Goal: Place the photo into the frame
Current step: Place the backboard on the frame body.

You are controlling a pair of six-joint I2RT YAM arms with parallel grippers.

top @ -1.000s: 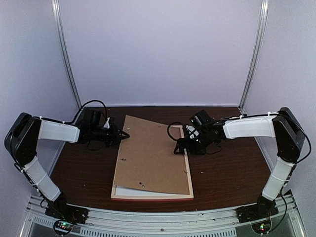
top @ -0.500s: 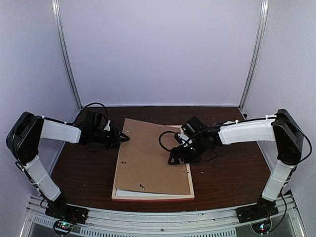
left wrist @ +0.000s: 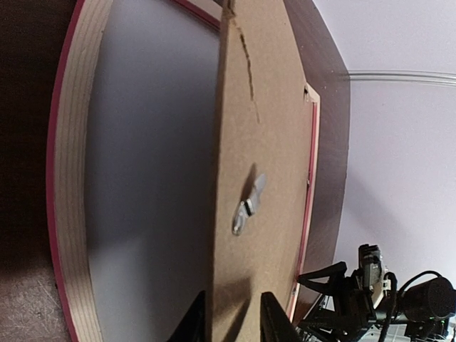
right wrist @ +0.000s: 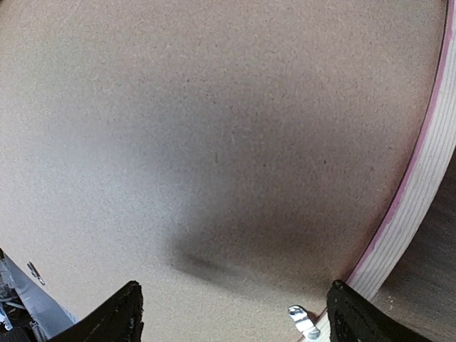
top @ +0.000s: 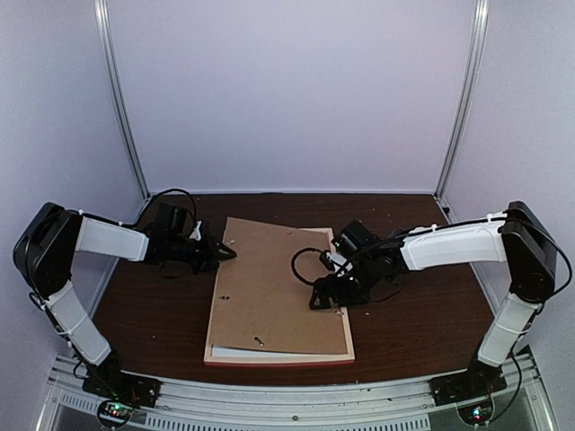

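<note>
Brown fibreboard, the backing board (top: 278, 287), lies skewed on the back of the frame (top: 278, 361), which rests pink face down on the table (top: 413, 334).

**Holding arrangement**
- The left claw (top: 226, 254) is part open, loosely around the board's edge at 10 o'clock. Its fingers (left wrist: 274, 324) sit one above and one below the edge. This position probably keeps that side raised, as shadow shows beneath it.
- The right claw (top: 325, 296) is released. Its fingers (right wrist: 117, 320) are spread wide and hover over the board's 3 o'clock edge, grasping nothing. It is probably positioned to press or steady that side.
- A plain white sheet fills the frame's opening under the board. It is judged to be the photo (left wrist: 149, 178), lying print side down. The printed face is not visible.

**Edges**
- The board does not sit square in the recess. A white strip shows along the 6 o'clock side and is widest toward 7 o'clock.
- At 3 o'clock the board's edge runs close beside the frame's pale bar, with a metal turn clip (right wrist: 303, 322) near that edge.
- The top view hides the frame's 9 o'clock bar.

**Open room**
- Bare table lies at 9 o'clock and 3 o'clock, under the arms.
- A narrower band lies at 12 o'clock.
- At 6 o'clock the frame sits near the table's front edge, which leaves little room.
</note>
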